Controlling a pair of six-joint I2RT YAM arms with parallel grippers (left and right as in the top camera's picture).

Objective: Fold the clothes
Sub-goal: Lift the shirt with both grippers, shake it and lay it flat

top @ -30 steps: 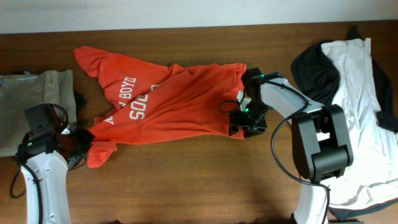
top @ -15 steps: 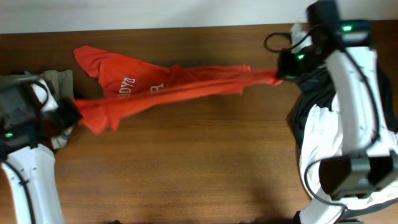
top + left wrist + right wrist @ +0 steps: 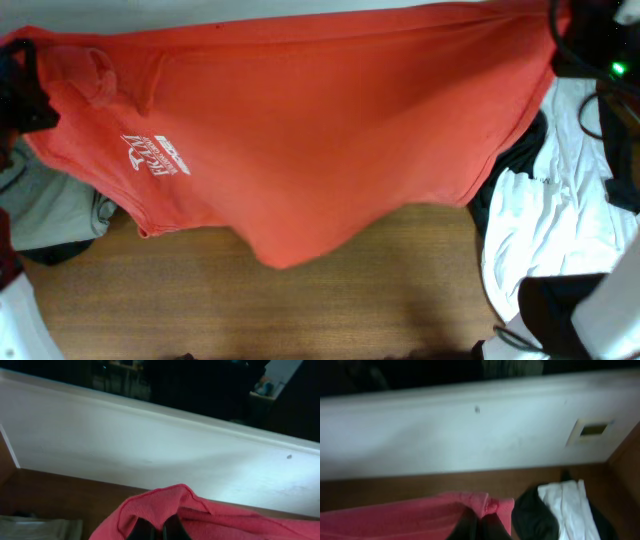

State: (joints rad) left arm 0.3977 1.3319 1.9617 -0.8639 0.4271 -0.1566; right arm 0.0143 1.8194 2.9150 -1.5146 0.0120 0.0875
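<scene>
Got the red-orange T-shirt (image 3: 300,130) held up off the table (image 3: 380,300), stretched wide like a banner close under the overhead camera. Fills most of that view, from the left edge to the top right corner. Some white lettering (image 3: 155,157) down near the left side, tilted and too small to read. Bottom hem sagging in a curve toward the middle.

Pinched at both upper ends. On one side, clamped tight in the left gripper (image 3: 157,532), squeezed down on a bunched fold of red cloth. Only the dark fingers (image 3: 145,532) peeking in at the bottom of the wrist view, aimed toward the white wall (image 3: 150,440) behind the table. Same deal with the right gripper (image 3: 477,527): closed hard on the other bunched corner, mostly buried under fabric.

Both arms raised high and spread well apart. Left one at the far left edge of the overhead shot, right one up in the top right with a green light (image 3: 617,68) glowing on it.

Lower down on the right, a crumpled white shirt (image 3: 560,210) on the table, with a black shirt (image 3: 510,165) tangled against it. Both partly hidden behind the red one. Over on the left, a grey-ish garment (image 3: 50,215) lying on the table, half covered too.
</scene>
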